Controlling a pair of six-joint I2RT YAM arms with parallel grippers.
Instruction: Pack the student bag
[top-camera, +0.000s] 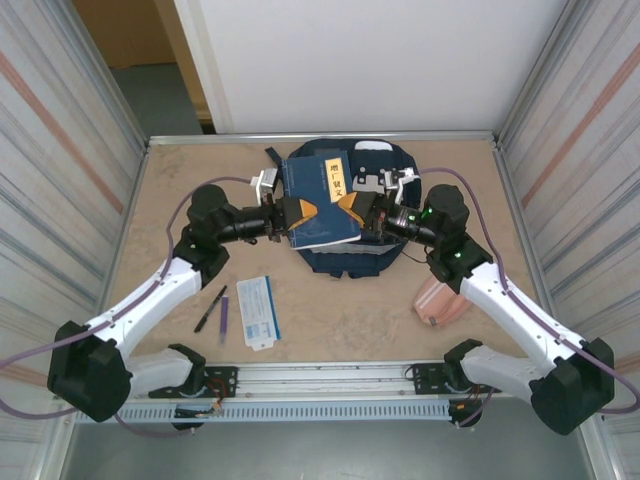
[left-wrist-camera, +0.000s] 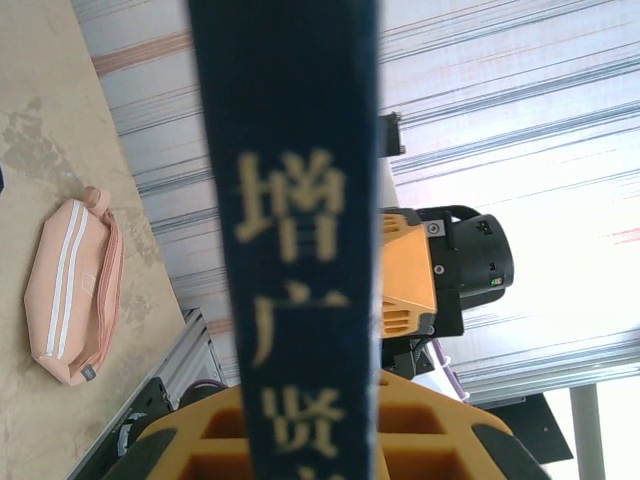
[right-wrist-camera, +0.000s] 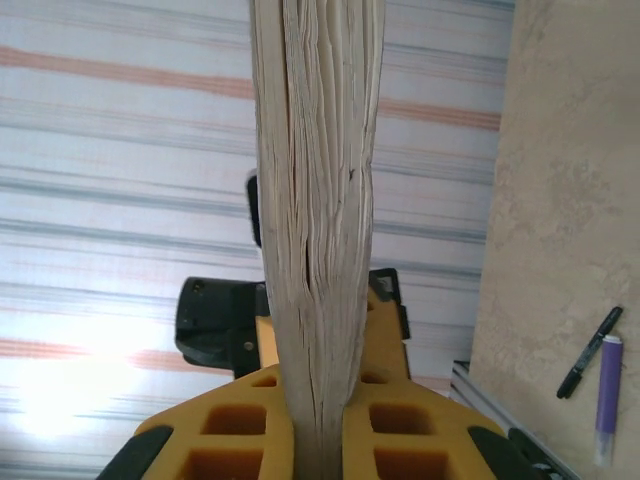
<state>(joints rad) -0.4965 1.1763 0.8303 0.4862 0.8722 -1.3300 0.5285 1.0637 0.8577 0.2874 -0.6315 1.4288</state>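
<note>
Left hand (top-camera: 299, 213), right hand (top-camera: 349, 207) gripping book (top-camera: 320, 195), apparently lifted

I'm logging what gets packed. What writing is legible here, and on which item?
"增广贤" runs down the blue book spine; a fourth character is cut off below.
Yellow cover title: "增广贤文".
White-and-blue card on the table: print too small to read.
</note>
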